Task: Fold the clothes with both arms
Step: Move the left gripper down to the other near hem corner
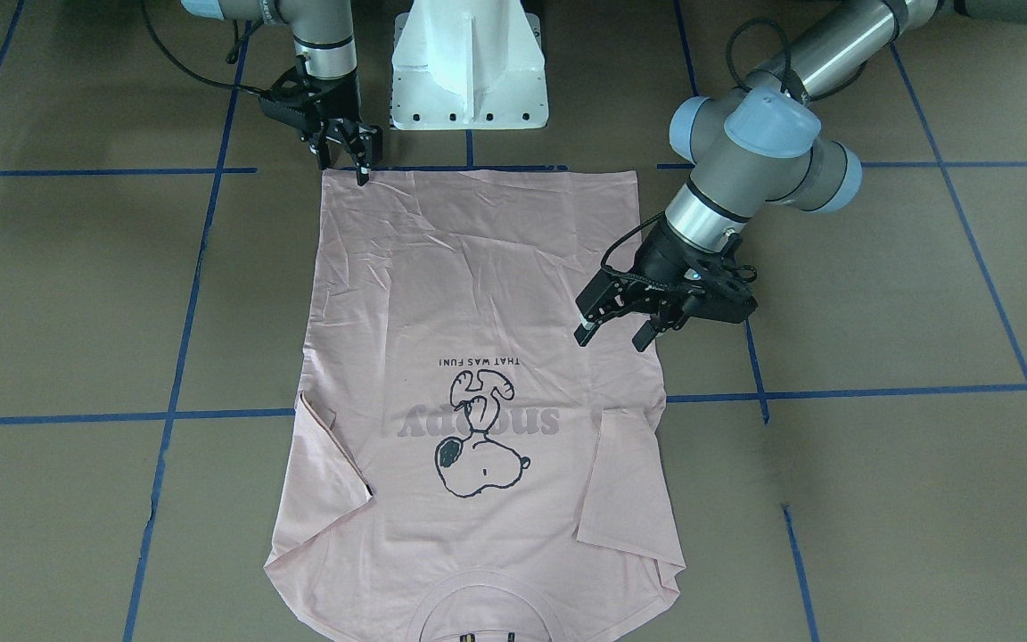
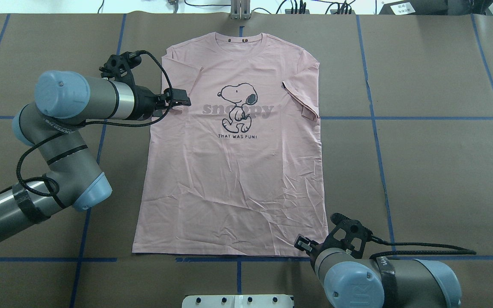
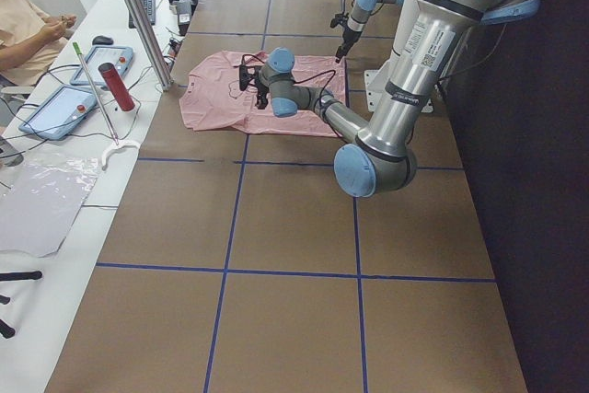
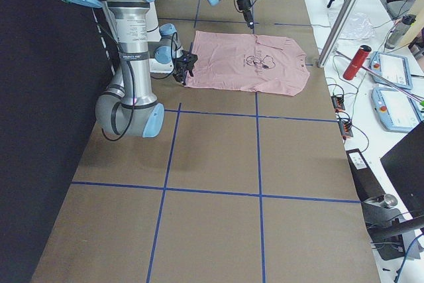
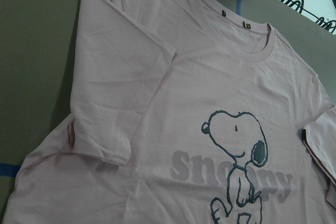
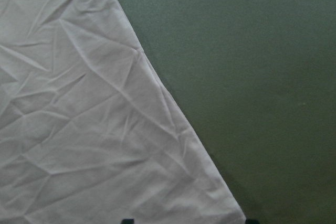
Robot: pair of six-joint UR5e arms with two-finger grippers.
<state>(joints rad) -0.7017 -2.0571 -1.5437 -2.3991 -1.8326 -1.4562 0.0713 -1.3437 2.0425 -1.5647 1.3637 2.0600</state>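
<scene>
The pale pink T-shirt (image 2: 233, 179) lies flat on the brown table, dog print up, collar at the far edge, both short sleeves folded in over the body. My left gripper (image 1: 612, 332) hovers open over the shirt's side edge just below the sleeve, holding nothing. The left wrist view looks down on the shirt (image 5: 210, 77), its folded sleeve and its collar, with no fingers showing. My right gripper (image 1: 346, 168) stands open at the near hem corner. In the right wrist view that corner of the shirt (image 6: 79, 129) lies between its two spread fingertips (image 6: 127, 220).
The white pedestal (image 1: 469, 67) stands just behind the hem. Blue tape lines (image 2: 375, 141) grid the table. A side bench beyond the collar holds tablets and a red bottle (image 4: 358, 62), beside a metal pole (image 4: 341, 24). A person (image 3: 28, 29) sits there.
</scene>
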